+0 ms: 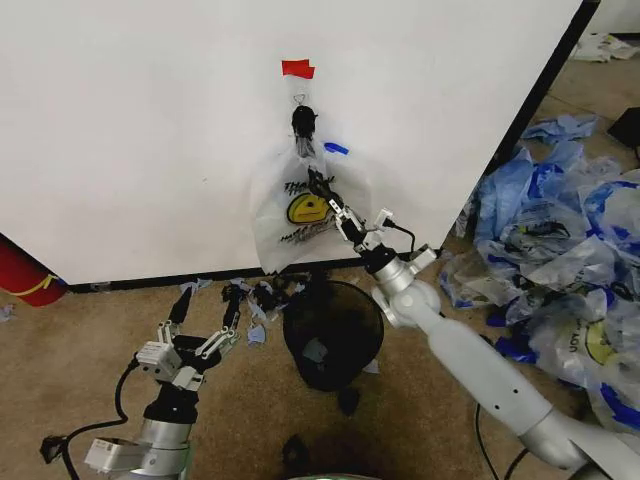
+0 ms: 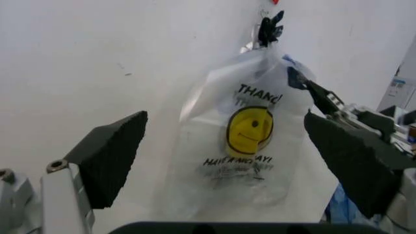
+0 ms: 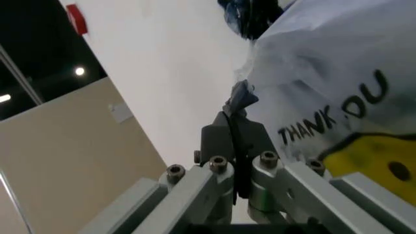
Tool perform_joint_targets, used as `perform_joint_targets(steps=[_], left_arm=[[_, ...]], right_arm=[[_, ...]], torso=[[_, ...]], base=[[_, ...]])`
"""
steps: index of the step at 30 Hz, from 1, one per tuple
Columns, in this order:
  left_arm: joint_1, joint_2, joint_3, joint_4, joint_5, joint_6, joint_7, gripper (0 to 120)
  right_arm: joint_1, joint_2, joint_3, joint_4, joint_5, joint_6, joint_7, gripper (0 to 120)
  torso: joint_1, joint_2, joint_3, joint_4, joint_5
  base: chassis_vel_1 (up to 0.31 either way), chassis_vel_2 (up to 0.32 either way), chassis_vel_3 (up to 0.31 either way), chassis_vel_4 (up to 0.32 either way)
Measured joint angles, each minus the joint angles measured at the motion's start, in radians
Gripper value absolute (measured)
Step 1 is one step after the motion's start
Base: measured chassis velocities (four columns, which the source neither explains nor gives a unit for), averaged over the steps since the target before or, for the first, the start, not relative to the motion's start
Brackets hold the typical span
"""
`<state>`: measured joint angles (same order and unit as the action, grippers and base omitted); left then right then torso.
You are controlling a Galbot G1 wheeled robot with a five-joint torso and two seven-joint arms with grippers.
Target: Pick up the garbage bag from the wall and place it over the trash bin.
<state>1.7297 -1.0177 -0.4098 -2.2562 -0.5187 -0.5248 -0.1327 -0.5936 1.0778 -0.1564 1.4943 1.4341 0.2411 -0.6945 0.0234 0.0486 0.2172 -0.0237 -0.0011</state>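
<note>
White wall [image 1: 150,130] fills the background, its black base strip meeting tan carpet. Hung from a black clip [image 1: 303,122], the garbage bag [image 1: 300,215] droops above the trash bin [image 1: 332,332]. Fingers pressed together, the right gripper [image 1: 320,183] pinches the bag's upper edge. Lower left over open carpet, the left gripper [image 1: 205,310] holds its fingers spread.

The robot's arms are silver-grey tubes with rounded joints; each pincer [image 1: 205,318] has black padded fingers, silver bolted links and black cables.
</note>
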Motion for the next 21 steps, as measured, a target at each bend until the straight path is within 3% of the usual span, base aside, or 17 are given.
perform_joint_targets(steps=[10,21], left_arm=[[-0.004,-0.001,0.007,0.005,0.004,0.0,-0.001,94],[0.002,-0.006,0.007,0.002,0.012,-0.004,-0.001,94]], right_arm=[[-0.034,-0.12,0.006,0.01,-0.01,-0.024,-0.108,0],[-0.067,-0.17,0.018,-0.014,-0.048,-0.023,-0.155,0]], torso=[[0.0,0.0,0.0,0.0001,0.0002],[0.0,0.0,0.0,0.0001,0.0002]], base=[[0.0,0.0,0.0,0.0],[0.0,0.0,0.0,0.0]])
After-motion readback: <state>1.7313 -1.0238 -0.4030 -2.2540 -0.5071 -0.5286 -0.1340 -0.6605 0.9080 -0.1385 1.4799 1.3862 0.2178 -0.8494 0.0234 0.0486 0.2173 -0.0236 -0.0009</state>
